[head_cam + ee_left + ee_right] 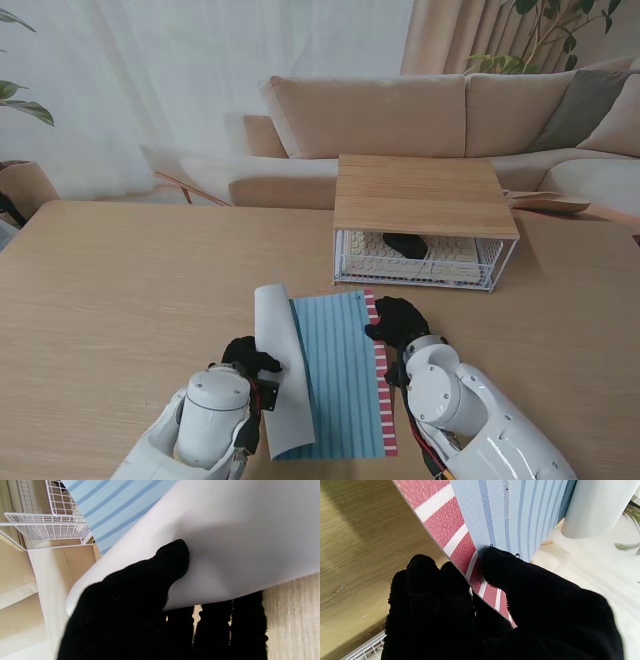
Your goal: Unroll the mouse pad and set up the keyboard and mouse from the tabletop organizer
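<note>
From the stand view, a blue striped pad [340, 375] lies half unrolled on the table [120, 300], its long axis running away from me. Its red-and-white banded edge sits on the right; the left part curls up, showing a white underside. The left hand [250, 358] grasps the curl, and the right hand [397, 322] pinches the far right edge. Farther off, a wire organizer [425, 225] with a wooden top holds a keyboard [400, 255] and a dark mouse [406, 243].

Left wrist view: the thumb [172, 557] presses the ribbed white underside, other fingers beneath it.

Right wrist view: fingers [430, 580] and thumb clamp the red banded edge between them.

No writing is readable.
</note>
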You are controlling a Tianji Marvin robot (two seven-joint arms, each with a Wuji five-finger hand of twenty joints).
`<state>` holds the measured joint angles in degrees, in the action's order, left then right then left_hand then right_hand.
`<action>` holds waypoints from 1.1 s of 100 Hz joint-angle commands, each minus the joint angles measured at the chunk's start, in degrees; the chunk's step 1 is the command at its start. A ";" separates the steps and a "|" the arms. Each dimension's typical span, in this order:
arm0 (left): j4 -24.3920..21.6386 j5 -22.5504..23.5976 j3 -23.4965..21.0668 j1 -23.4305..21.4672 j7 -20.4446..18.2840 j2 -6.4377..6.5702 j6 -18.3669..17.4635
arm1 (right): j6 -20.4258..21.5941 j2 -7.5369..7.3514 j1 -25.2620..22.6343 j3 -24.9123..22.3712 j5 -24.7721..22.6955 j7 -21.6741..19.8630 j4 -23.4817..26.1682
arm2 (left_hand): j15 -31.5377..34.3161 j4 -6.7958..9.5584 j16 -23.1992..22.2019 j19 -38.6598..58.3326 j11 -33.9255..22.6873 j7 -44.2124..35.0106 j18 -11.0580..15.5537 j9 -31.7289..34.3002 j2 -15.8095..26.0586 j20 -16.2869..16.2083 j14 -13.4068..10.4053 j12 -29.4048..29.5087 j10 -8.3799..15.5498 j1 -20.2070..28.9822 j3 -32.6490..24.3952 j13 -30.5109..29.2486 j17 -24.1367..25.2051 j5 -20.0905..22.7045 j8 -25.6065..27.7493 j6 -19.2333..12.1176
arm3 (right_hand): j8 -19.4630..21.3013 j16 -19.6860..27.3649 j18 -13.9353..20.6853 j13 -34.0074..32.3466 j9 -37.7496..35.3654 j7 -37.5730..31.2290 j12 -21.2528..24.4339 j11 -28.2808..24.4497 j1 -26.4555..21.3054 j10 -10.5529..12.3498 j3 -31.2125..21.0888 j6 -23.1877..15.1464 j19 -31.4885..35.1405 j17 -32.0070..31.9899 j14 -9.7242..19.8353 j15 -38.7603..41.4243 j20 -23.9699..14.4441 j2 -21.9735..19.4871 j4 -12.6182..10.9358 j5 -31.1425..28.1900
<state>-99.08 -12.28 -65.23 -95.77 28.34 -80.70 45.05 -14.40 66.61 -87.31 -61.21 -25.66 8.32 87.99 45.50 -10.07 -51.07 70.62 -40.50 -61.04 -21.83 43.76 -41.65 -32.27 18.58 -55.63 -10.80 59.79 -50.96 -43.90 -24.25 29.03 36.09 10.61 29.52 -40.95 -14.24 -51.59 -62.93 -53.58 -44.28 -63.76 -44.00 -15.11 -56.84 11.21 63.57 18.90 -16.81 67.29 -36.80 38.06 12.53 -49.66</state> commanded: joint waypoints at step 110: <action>9.40 54.29 7.59 4.45 -16.49 16.16 -43.52 | -0.85 0.37 0.23 0.26 -4.14 1.92 -1.57 | -35.79 4.90 22.25 -33.67 27.95 28.78 10.54 -32.27 15.49 13.56 -12.66 42.47 6.18 -13.60 -0.28 40.31 27.81 -15.45 -16.65 -11.54 | 2.33 -1.00 -0.10 -0.70 -0.44 -2.95 -0.65 -2.27 -3.54 -5.66 -3.47 0.12 3.61 -0.29 1.65 1.28 0.51 -1.09 -1.15 0.00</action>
<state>-88.78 41.59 -57.49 -91.51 12.50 -64.91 1.90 -14.72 66.45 -86.87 -61.04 -29.90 10.51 86.34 8.78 -6.73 -29.67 36.22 -10.39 -31.67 -12.46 10.89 -28.12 -18.39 7.67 -15.50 -7.10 45.20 -52.09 -3.97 3.33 12.70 18.50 1.28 30.26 -41.20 -14.24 -51.57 -62.92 -53.60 -44.40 -63.85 -44.01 -15.11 -56.90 11.68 64.23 18.87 -16.81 67.31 -36.76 37.98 12.53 -49.61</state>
